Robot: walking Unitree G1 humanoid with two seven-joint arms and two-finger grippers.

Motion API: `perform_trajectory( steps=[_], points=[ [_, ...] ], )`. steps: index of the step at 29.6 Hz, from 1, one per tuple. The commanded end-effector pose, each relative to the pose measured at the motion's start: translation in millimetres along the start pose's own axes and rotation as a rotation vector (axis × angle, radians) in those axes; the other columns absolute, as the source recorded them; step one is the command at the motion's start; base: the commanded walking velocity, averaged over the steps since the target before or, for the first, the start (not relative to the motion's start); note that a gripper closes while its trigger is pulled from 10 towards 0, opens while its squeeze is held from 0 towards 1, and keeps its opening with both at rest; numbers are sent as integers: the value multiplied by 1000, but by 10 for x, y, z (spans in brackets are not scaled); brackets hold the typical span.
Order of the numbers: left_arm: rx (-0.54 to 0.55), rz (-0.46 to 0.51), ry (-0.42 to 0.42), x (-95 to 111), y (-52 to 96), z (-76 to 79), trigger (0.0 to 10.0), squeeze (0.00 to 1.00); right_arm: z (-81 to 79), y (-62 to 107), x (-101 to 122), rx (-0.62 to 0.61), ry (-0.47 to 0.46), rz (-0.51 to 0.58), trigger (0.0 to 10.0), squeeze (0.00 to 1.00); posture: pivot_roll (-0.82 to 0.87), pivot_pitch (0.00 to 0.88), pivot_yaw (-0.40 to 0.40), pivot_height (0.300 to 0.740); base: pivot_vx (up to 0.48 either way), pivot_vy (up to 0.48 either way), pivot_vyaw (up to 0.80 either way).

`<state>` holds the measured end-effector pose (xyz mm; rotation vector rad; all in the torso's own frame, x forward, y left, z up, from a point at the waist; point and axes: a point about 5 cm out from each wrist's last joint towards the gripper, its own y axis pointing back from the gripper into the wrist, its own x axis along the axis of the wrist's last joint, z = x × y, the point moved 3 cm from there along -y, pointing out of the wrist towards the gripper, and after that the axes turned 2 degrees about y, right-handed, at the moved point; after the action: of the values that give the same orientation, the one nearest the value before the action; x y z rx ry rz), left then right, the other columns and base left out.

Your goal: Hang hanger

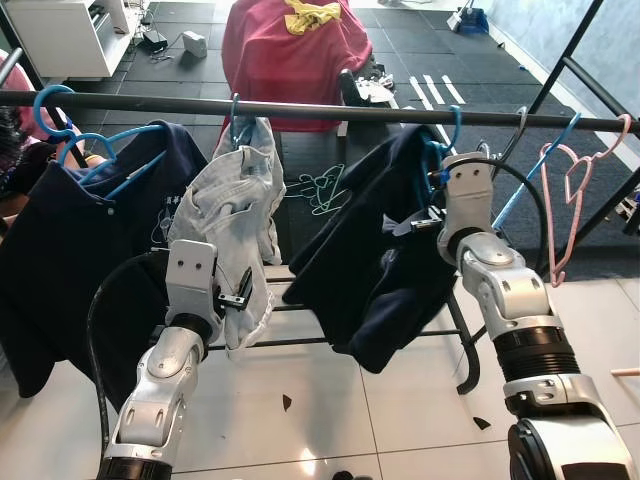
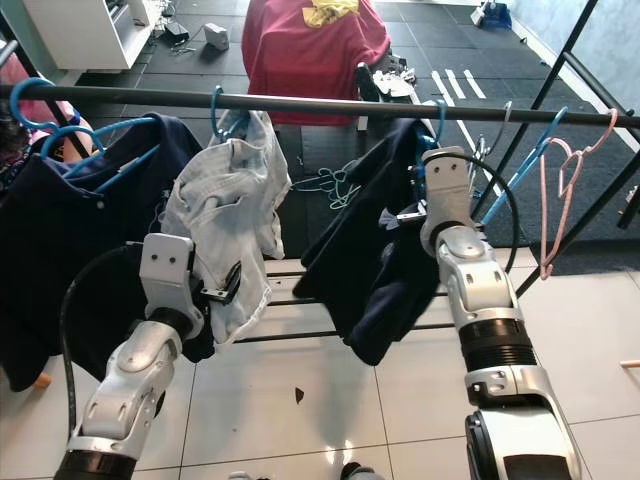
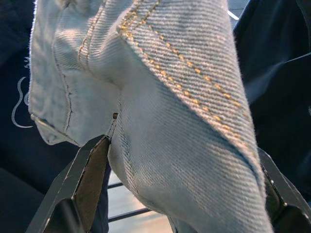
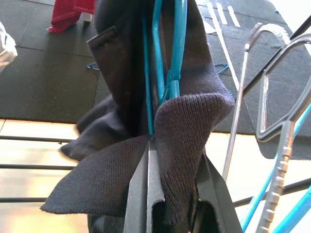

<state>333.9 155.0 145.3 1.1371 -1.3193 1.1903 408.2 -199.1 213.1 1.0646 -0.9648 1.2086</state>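
A black rail (image 1: pixel 330 108) crosses the top of the view. A dark navy garment (image 1: pixel 370 270) hangs from it on a blue hanger (image 4: pixel 170 58), whose hook (image 1: pixel 455 125) is over the rail. My right gripper (image 4: pixel 177 204) is up at the garment's collar, shut on a fold of the dark knit just under the hanger's neck. Light denim jeans (image 1: pixel 235 210) hang on another blue hanger further left. My left gripper (image 1: pixel 235 290) is at their lower edge, open, with its fingers (image 3: pixel 87 179) wide apart on either side of the denim.
Another dark shirt (image 1: pixel 70 250) on a blue hanger fills the rail's left end. Bare pink (image 1: pixel 570 200), blue and grey hangers hang at the right end. The rack's low bars (image 1: pixel 300 343) run behind the clothes. A red-covered object (image 1: pixel 295 50) and a white cabinet (image 1: pixel 60 35) stand beyond.
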Motion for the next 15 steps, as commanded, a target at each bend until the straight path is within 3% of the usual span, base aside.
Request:
perform_trajectory(
  steps=[1,7,8,15],
  points=[
    [7,-35,19,-88,35,7,10000,0,65,38,56,-13,10,47,0,0,-76,178,-58,740,0,0,0],
    [23,-36,17,-82,52,-30,10000,0,2,136,198,44,19,146,0,0,-79,188,-58,740,0,0,0],
    [22,-34,21,-74,75,-44,10000,0,-17,253,235,77,19,191,0,0,-83,192,-58,740,0,0,0],
    [10,-37,24,-67,102,-40,10000,0,-23,446,227,103,4,228,0,0,-92,198,-54,740,0,0,0]
  ],
)
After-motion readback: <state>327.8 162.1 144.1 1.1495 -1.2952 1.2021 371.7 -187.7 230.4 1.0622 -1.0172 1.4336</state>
